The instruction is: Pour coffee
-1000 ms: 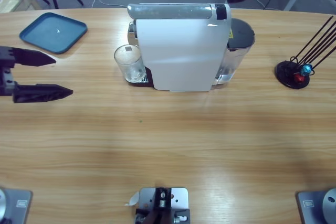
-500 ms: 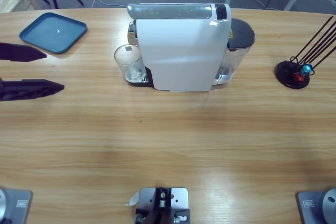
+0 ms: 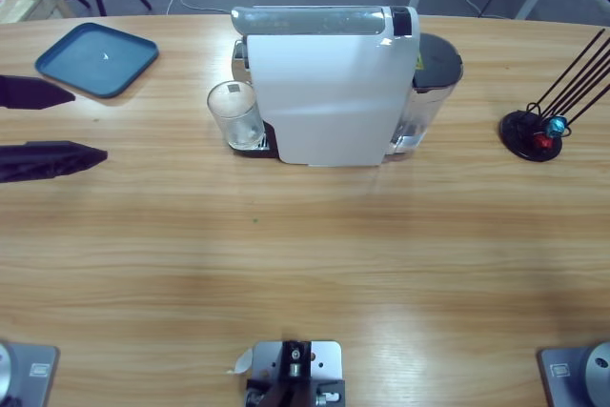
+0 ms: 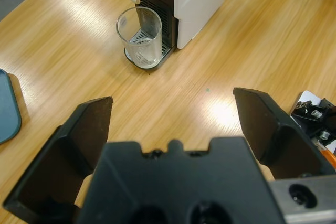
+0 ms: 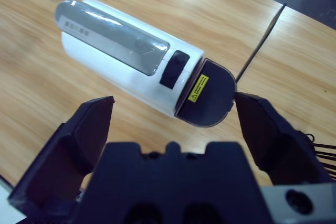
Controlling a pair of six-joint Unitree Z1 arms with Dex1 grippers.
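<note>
- A clear glass (image 3: 235, 113) is seen standing upright on the drip tray of the white coffee machine (image 3: 329, 92), under the spout, toward the far long edge of the wooden bench (image 3: 305, 264) and a little left of its middle.
- The coffee itself cannot be made out in the glass; if any is there, it is too faint to tell.
- The left gripper (image 3: 48, 124) is held at the bench's left edge, well apart from the glass, its jaws spread wide with nothing between them.
- The right gripper (image 5: 170, 135) is poised above the machine's rear, near the dark tank lid (image 5: 206, 97), jaws likewise parted and empty.
- A blue tray (image 3: 96, 58) lies at the far left corner; a black stand with rods (image 3: 534, 131) sits near the right edge.
- The step in hand is judged to be the approach to the glass: the glass is best straddled squarely at mid-height, with the jaws kept level and clear of the spout.
- A firm but gentle close is called for, as smooth glass may slip or tip off the tray's lip.
</note>
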